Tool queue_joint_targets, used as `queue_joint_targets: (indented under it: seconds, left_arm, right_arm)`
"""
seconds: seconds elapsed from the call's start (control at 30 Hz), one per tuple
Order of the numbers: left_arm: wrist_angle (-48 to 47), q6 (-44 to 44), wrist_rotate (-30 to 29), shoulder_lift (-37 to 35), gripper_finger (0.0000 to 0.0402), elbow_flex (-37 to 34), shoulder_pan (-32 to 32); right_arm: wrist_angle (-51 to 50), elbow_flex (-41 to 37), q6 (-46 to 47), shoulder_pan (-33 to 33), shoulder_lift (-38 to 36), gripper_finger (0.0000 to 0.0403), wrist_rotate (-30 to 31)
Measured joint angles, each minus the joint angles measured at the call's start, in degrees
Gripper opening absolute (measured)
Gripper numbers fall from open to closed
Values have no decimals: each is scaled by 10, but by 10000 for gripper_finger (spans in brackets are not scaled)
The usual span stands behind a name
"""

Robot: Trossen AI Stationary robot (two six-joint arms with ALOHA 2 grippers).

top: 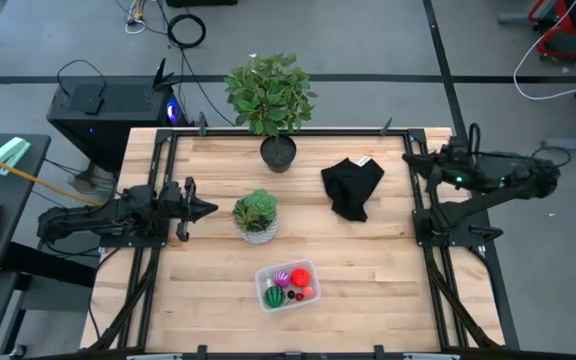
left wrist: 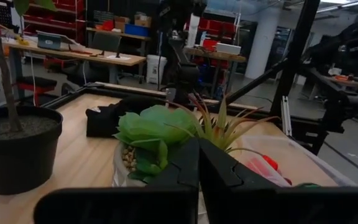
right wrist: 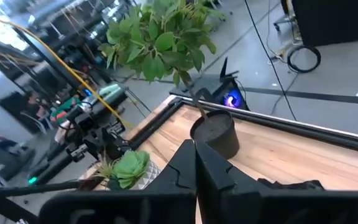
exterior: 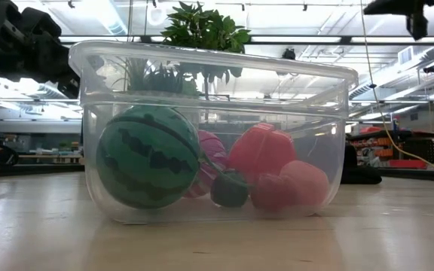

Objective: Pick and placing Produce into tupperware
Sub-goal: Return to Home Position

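clear tupperware [top: 261, 275] lies well apart from left pincer [top: 208, 209]

Tub [exterior: 277, 66] of clear, glossy plastic; produce [exterior: 148, 156] smooth and matt; surface [top: 368, 270] pale planked wood; cloth [top: 352, 186] matt black.

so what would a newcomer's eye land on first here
The clear tub near the table's front edge, packed with toy produce, its green striped ball biggest. Then the tall leafy plant at the back edge. The left gripper sits shut by the small potted plant, the right gripper shut at the back right.
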Motion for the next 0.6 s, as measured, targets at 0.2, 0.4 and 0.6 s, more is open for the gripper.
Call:
queue_joint_targets:
  seconds: [0.2, 0.4, 0.6]
  left_arm:
    - [10, 0, 3, 0, 31, 0, 0]
    - [18, 1, 2, 0, 40, 0, 0]
    - [21, 0, 0, 0, 31, 0, 0]
  right_arm:
    - [115, -99, -53, 0, -124, 0, -53]
    - [387, -250, -149, 0, -193, 0, -159]
    - [426, -335, -151, -11, -193, 0, -165]
